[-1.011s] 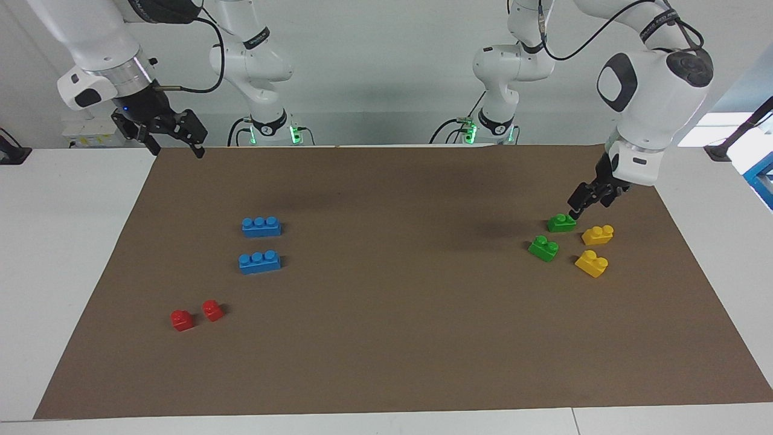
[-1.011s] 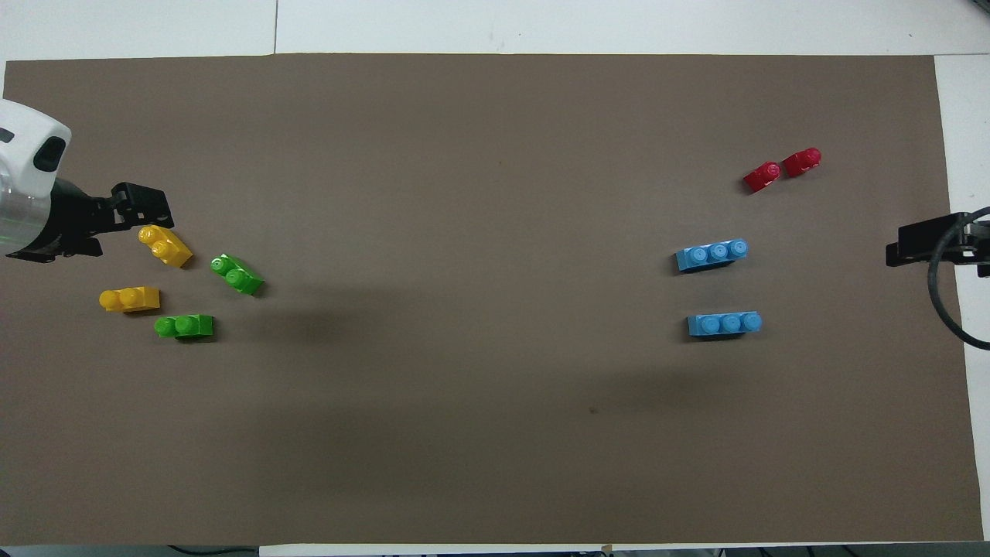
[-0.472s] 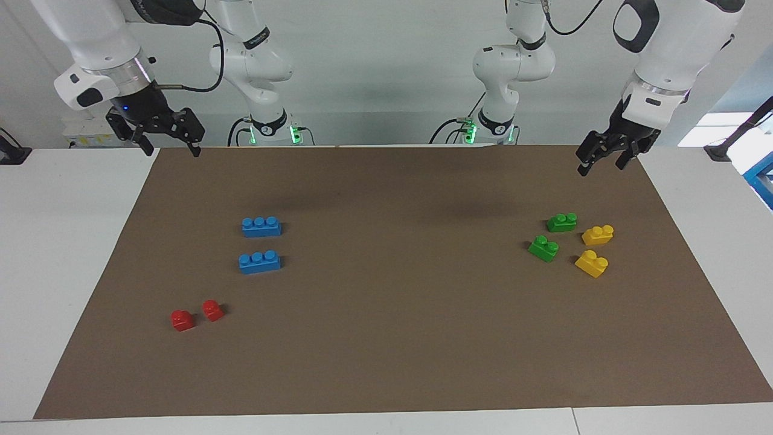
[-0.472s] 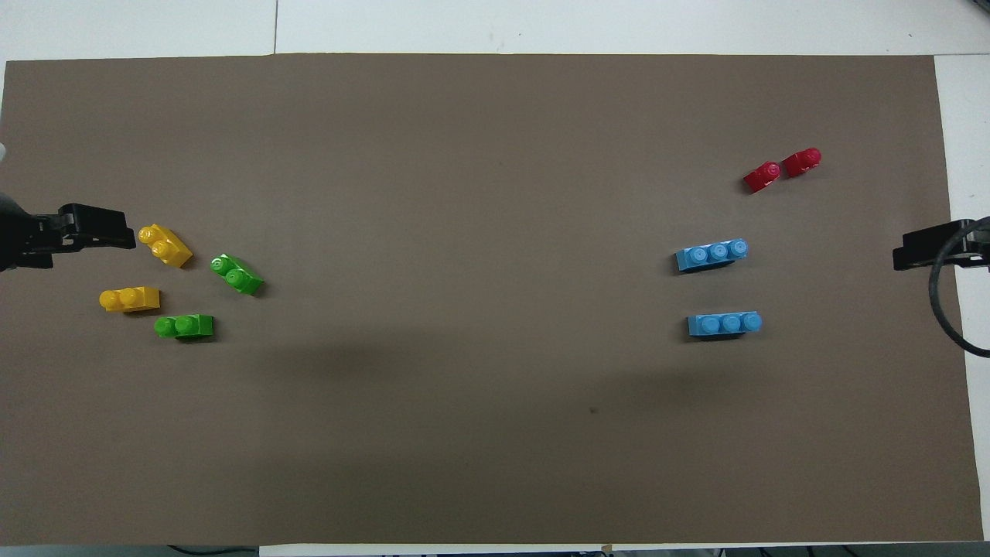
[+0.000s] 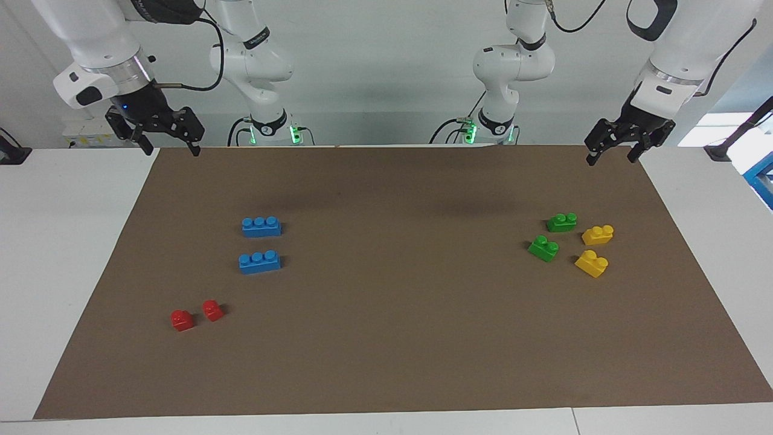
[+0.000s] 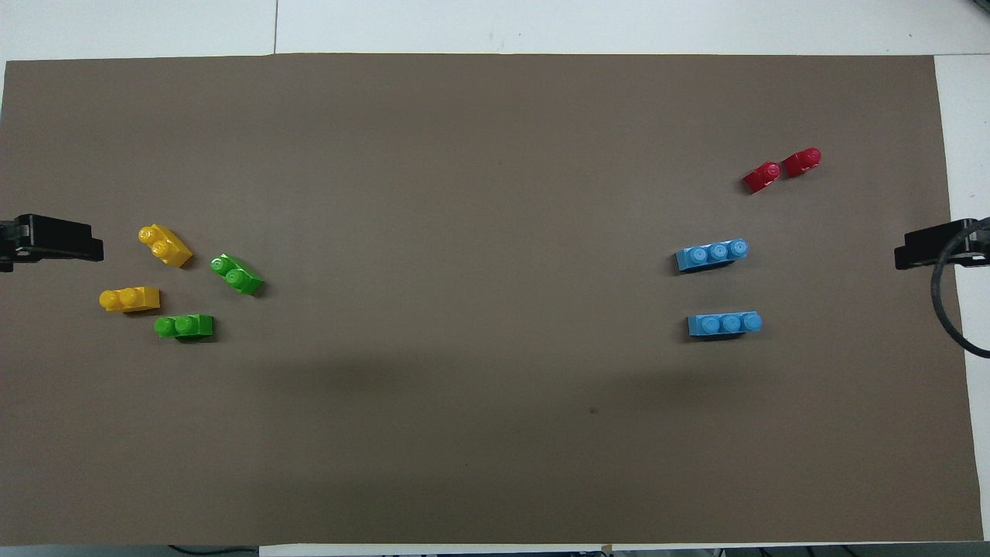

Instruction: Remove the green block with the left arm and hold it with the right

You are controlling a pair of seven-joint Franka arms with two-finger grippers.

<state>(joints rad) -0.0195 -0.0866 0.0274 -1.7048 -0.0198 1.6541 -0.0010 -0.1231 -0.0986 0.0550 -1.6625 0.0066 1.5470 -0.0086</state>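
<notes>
Two green blocks lie on the brown mat (image 5: 386,338) toward the left arm's end of the table, both free of any grip: one green block (image 5: 561,222) nearer the robots, the other green block (image 5: 543,248) a little farther out and just beside it; two yellow bricks (image 5: 598,234) sit close by, nearer the mat's edge; two blue three-stud bricks (image 5: 261,226) lie toward the right arm's end, one farther from the robots than the other; two red bricks (image 5: 182,320) lie farther out still, near each other. Left gripper (image 5: 617,151) hangs empty with fingers spread over the mat's corner by the robots; a second ago it was lower, above and near a yellow brick and has since risen away, leaving every brick unmoved. Right gripper (image 5: 169,145) waits released and empty over the mat's other robot-side corner, scarcely shifted.
</notes>
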